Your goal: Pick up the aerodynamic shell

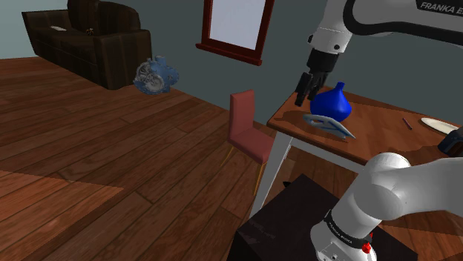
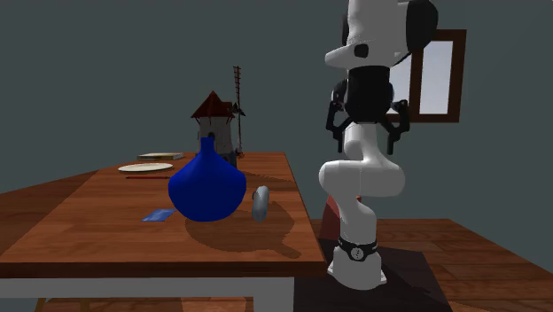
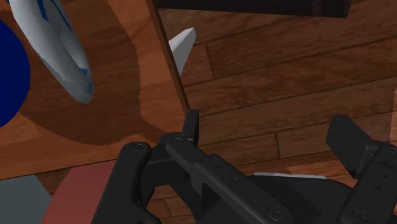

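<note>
The aerodynamic shell is a flat, grey-white streamlined piece with blue markings. It lies on the wooden table near the edge, right beside a blue vase. In the second exterior view the shell stands on edge next to the vase. My gripper hangs above the table's edge, open and holding nothing. Seen from the wrist, the gripper is over the floor just past the table edge, and the shell lies off to one side of the fingers.
A red chair stands at the table's edge below the gripper. The table also carries a plate, a windmill model and a small blue card. A dark sofa and a bluish object sit far across the wood floor.
</note>
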`<state>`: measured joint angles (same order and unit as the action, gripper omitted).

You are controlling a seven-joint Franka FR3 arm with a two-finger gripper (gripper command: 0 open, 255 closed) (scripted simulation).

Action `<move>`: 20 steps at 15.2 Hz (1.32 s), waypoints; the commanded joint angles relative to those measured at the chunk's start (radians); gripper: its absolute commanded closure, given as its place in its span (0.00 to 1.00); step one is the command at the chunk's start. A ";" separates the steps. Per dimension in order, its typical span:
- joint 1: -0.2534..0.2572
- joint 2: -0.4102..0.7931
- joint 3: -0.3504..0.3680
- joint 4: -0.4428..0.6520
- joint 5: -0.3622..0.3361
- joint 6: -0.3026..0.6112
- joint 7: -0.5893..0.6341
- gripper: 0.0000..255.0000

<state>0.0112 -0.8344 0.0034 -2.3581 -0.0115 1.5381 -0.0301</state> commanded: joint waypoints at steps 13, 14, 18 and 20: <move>-0.118 -0.075 -0.244 -0.152 -0.224 0.056 -0.228 0.00; -0.129 -0.074 -0.266 -0.158 -0.245 0.064 -0.247 0.00; -0.172 -0.057 -0.356 -0.172 -0.328 0.100 -0.324 0.00; -0.192 -0.042 -0.403 -0.173 -0.368 0.121 -0.362 0.00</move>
<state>-0.1700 -0.8804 -0.3774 -2.5286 -0.3582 1.6503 -0.3725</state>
